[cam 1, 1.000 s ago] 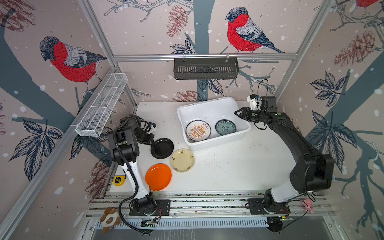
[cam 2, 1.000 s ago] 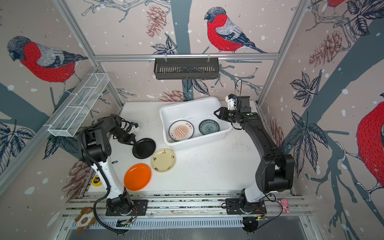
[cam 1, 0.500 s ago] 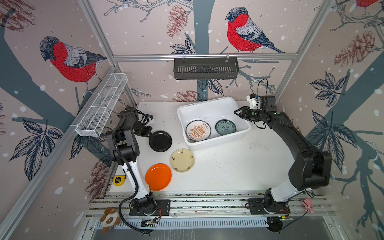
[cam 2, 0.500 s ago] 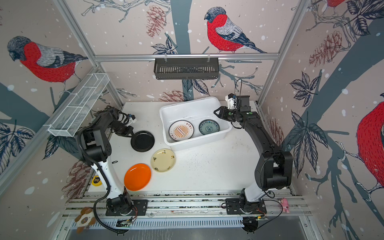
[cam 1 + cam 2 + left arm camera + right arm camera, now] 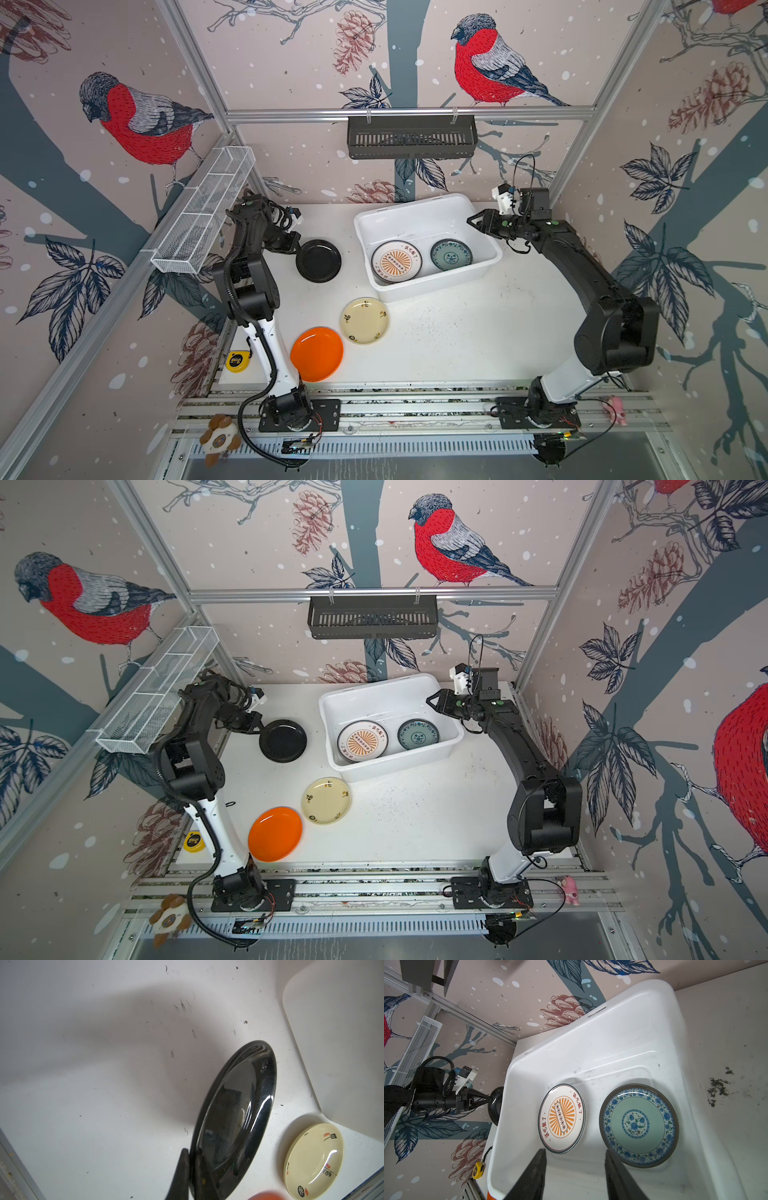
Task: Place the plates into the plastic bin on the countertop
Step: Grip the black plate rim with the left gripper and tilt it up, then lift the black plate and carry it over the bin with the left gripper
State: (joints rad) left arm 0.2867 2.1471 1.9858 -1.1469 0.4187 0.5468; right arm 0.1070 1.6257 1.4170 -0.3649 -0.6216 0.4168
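Progress: sunburst plate (image 5: 397, 261) and teal-patterned plate (image 5: 451, 254) lie in the plastic bin (image 5: 415, 204); cream plate (image 5: 364, 321) and orange plate (image 5: 316, 354) sit on the countertop (image 5: 457, 332).
Left gripper (image 5: 296, 249): clamped on the rim of the black plate (image 5: 319, 261), held tilted beside the bin.
Right gripper (image 5: 471, 220): jaws parted, empty, at the bin's rim.

bin (image 5: 436, 284) is sitting back-centre on the countertop (image 5: 478, 332). inside it: plate stack (image 5: 397, 262) lying left, single plate (image 5: 451, 254) lying right, just beside it. held plate (image 5: 319, 261) is hanging left of the bin, apart from it (rim pinched by the left gripper (image 5: 297, 250) on its left side). mid plate (image 5: 364, 321) is lying before the bin's front-left corner; front plate (image 5: 316, 353) is lying left of it, nearer the front edge.
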